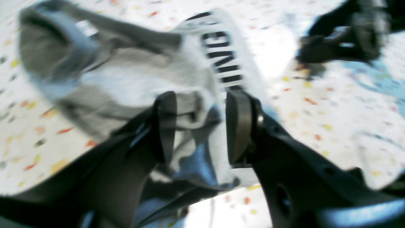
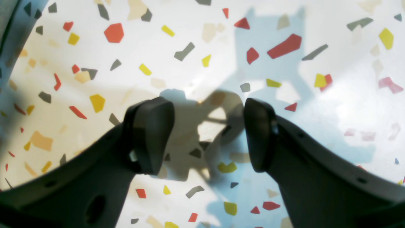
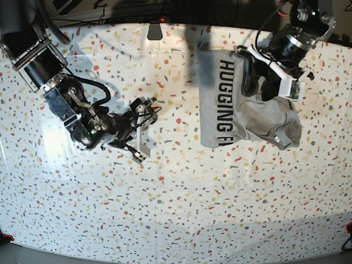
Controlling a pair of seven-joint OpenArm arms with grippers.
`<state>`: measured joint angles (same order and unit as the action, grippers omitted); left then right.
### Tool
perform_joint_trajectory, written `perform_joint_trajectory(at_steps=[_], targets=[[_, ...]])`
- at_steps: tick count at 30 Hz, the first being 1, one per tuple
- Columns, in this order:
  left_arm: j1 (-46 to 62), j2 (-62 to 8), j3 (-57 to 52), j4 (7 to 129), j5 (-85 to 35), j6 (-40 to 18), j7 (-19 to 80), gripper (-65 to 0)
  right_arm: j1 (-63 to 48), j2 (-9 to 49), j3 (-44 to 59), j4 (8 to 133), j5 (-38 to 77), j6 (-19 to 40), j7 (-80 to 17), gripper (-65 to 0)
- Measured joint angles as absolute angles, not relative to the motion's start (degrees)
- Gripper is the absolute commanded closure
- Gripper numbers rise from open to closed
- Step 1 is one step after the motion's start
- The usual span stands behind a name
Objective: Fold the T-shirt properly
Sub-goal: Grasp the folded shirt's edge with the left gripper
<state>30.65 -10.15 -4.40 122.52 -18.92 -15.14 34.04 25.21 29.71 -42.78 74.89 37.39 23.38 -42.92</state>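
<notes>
The T-shirt (image 3: 245,107) lies on the speckled worktop (image 3: 181,209), bunched and only part spread: a flat panel with black block lettering faces up, and on the side of that panel away from the right arm the grey cloth is heaped and doubled over itself.

The left hand (image 1: 197,126) sits over this heap. In the left wrist view cloth fills the space between its two pads, yet the pads stand visibly apart and the picture is smeared, so I cannot tell whether it is pinching the cloth or merely straddling it.

The right hand (image 2: 208,134) is open and empty, its pads wide apart over bare worktop, well clear of the T-shirt on the lettered panel's side.

The step in hand, as I judge it, is to draw the crumpled part out flat before any fold is made. To do it well:

- The left hand should take a single edge or a sleeve rather than a thick wad, since several layers in one pinch would drag the flat panel with them.
- It should pull outward, away from the lettering, keeping the cloth low over the worktop.
- The right hand should come across and pin the lettered panel's near edge, so the pull stretches the cloth instead of sliding the whole garment.
</notes>
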Motion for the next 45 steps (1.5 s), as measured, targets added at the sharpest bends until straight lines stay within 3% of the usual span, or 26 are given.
perform_joint_trajectory(at_steps=[3, 9, 11, 20, 31, 45], targets=[[30.7, -10.1, -4.4, 122.5, -19.1, -15.4, 35.0, -24.0, 25.2, 30.2, -42.8, 74.9, 37.4, 23.4, -42.9, -39.0], [30.8, -10.2, -4.3, 122.5, -19.1, -15.4, 36.2, -8.5, 25.2, 30.1, -42.8, 74.9, 37.4, 23.4, -42.9, -39.0], [30.8, -10.1, -4.3, 122.5, -19.0, -15.4, 36.2, 0.0, 25.2, 30.1, -42.8, 74.9, 37.4, 23.4, -42.9, -39.0], [31.4, -10.2, -5.1, 122.5, -17.2, -15.4, 37.4, 0.0, 25.2, 30.4, -42.8, 74.9, 37.4, 23.4, -42.9, -39.0], [40.5, -10.2, -18.4, 121.7, -10.1, -15.4, 31.9, 0.0, 25.2, 30.6, -42.8, 74.9, 37.0, 23.2, -42.9, -39.0], [41.0, -10.1, -18.4, 105.4, -4.3, -15.6, 24.0, 0.0, 25.2, 30.6, -42.8, 74.9, 37.0, 23.2, -42.9, -39.0]])
